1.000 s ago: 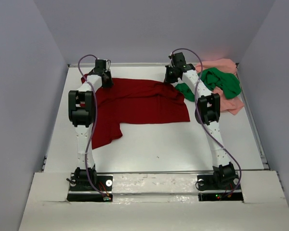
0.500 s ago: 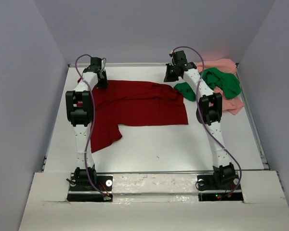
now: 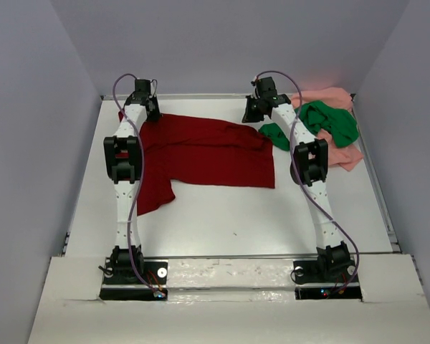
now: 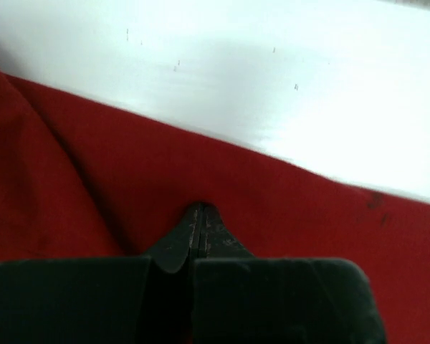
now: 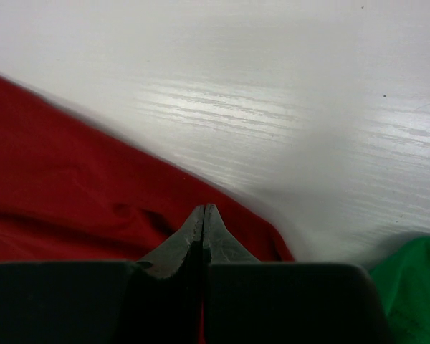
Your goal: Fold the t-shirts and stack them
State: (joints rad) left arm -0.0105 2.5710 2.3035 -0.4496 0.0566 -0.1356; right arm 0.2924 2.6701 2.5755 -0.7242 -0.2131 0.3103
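The dark red t-shirt (image 3: 201,150) lies spread over the far half of the white counter (image 3: 272,215), stretched between the two arms, with one part trailing toward the near left beside the left arm. The left hand (image 4: 201,211) sits at the shirt's far left corner; in the left wrist view its two fingers are pressed flat together with no gap, the tips down in the red cloth a little inside the far hem, so it has a pinch of that shirt. The right hand (image 5: 203,210) is at the far right corner, its fingers likewise shut tight against each other, the tips right at the cloth's edge where red meets bare counter, holding nothing. The bright green t-shirt (image 3: 330,122) lies crumpled at the far right of the counter, piled on the salmon pink t-shirt (image 3: 344,154), which shows behind and to the right of it. One green lobe reaches to just beside the red shirt's right edge; whether the two touch cannot be told
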